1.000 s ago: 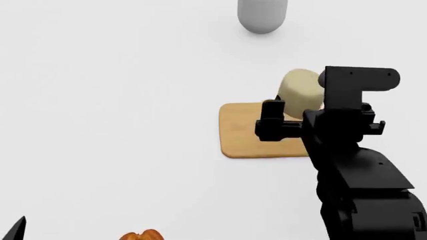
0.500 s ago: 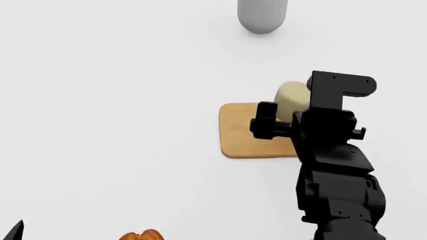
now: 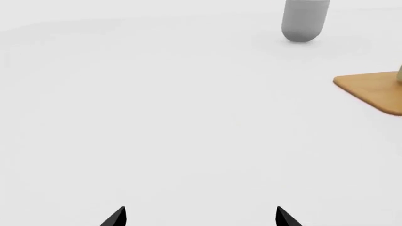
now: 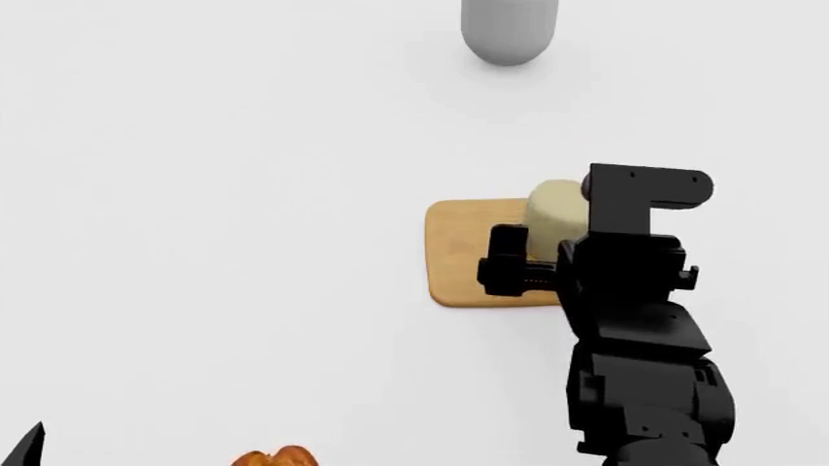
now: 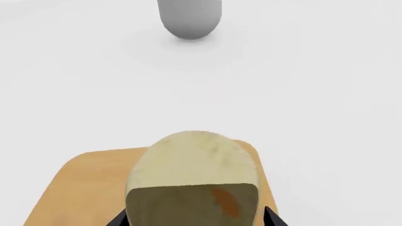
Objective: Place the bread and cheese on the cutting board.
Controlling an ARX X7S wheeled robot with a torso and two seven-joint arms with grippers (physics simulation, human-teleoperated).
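One item is in the air: the right gripper [image 4: 518, 260] clamps the cheese [image 4: 557, 212] and holds it over the cutting board's [image 4: 456, 250] right half. The bread [image 4: 275, 457] sits at the desk's near edge, well apart (untouched). The left gripper [image 3: 199, 217] hangs over bare desk, tips spread wide. I'd say: release now and the cheese should land on the board.
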